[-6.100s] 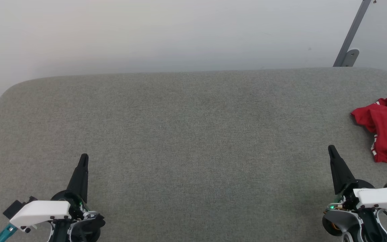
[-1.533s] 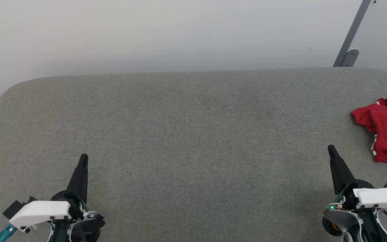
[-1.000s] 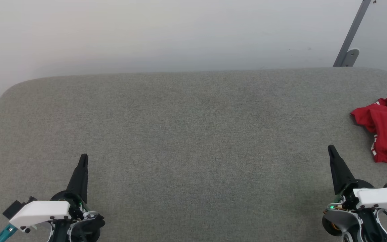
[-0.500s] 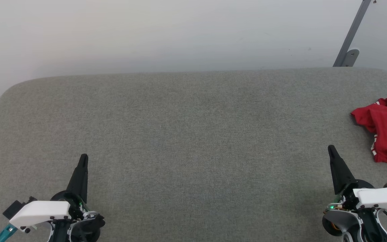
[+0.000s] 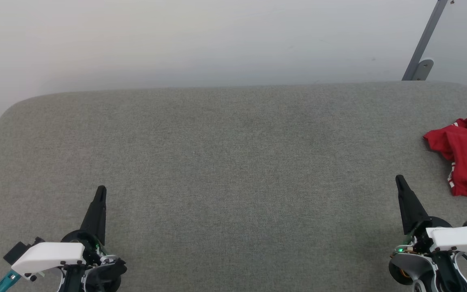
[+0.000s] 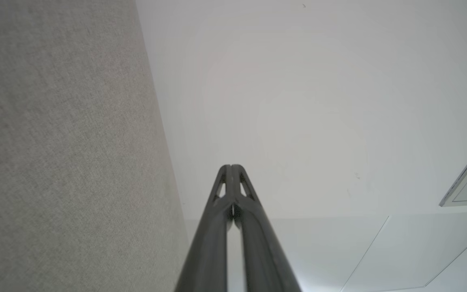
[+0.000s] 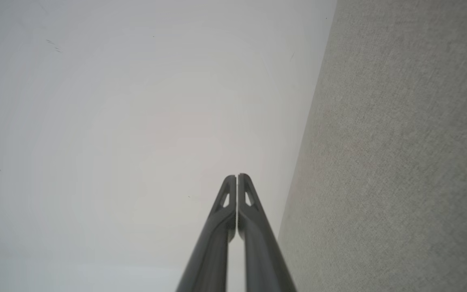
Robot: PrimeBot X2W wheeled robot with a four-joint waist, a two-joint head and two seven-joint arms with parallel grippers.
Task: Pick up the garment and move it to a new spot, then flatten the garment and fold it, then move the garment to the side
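Note:
The garment [image 5: 466, 156] is a crumpled red shirt with a bit of white striped trim, lying at the right edge of the grey fabric table [image 5: 233, 162] and cut off by the frame. My right gripper [image 5: 399, 179] rests at the lower right, shut and empty, its tip a short way left of and nearer than the garment. At the lower left my left gripper [image 5: 101, 190] is shut and empty too. Each wrist view shows its own gripper, left [image 6: 231, 167] and right [image 7: 236, 176], with fingers pressed together against the pale wall.
A pale wall [image 5: 201, 40] runs behind the table's far edge. A grey metal post with a bracket [image 5: 422, 52] stands at the back right. The broad grey surface stretches between the two grippers.

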